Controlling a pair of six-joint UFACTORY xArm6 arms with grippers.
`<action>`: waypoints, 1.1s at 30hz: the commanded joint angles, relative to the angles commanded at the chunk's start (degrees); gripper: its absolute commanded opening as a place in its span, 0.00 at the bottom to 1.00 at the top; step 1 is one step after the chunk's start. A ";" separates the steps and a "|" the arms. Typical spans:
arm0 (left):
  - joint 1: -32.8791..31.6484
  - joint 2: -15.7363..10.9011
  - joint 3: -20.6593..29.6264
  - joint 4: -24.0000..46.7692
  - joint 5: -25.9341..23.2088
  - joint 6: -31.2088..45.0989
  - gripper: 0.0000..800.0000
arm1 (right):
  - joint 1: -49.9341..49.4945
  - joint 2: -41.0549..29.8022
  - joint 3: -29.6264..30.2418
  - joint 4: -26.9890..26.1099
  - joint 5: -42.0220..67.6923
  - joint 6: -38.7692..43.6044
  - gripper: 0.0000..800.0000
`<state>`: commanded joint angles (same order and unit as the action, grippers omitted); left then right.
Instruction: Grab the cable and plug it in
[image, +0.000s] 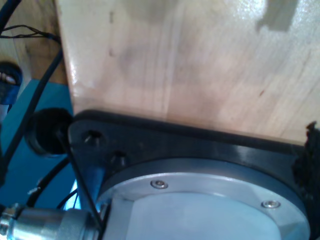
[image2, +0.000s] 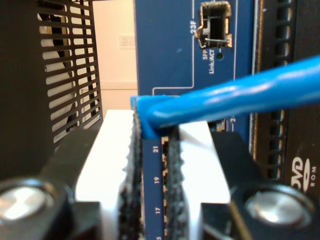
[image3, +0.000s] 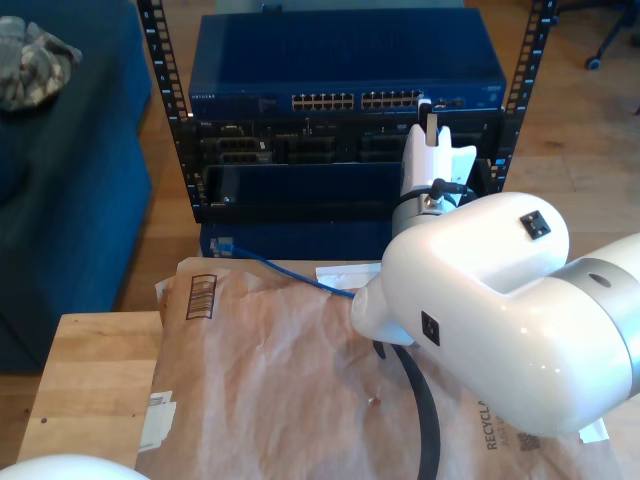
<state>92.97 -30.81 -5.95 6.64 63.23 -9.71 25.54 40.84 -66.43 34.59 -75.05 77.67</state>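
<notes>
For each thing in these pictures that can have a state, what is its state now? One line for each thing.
cable: clamped near one end between the pads of my second gripper; other plug lies free by the rack's foot.
my second gripper: shut on the cable, raised in front of the switch.
switch: mounted in the rack; the cable is not yet plugged in.
SFP slot: open, nothing inserted.
paper: spread flat on the table, creased.

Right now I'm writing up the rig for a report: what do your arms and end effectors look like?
My second gripper has white fingers lined with black ridged pads, on a black body with silver bolts. That arm has a glossy white rounded shell with small black square markings, a grey band, and a thick black cable running beneath it. My first arm shows a black plate around a silver screwed flange.
</notes>
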 joint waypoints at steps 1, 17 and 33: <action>0.00 0.00 0.00 0.00 0.00 0.00 1.00 | 0.00 0.00 0.00 0.00 0.00 0.00 0.00; 0.00 0.00 0.00 0.00 0.00 0.00 1.00 | 0.44 0.18 -0.18 -0.09 0.00 0.00 0.00; 0.00 0.00 0.00 0.00 0.00 0.00 1.00 | 0.44 1.23 -1.93 -0.09 0.09 0.09 0.00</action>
<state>92.97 -30.81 -5.95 6.64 63.23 -9.71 25.98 42.07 -68.36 34.51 -74.97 77.76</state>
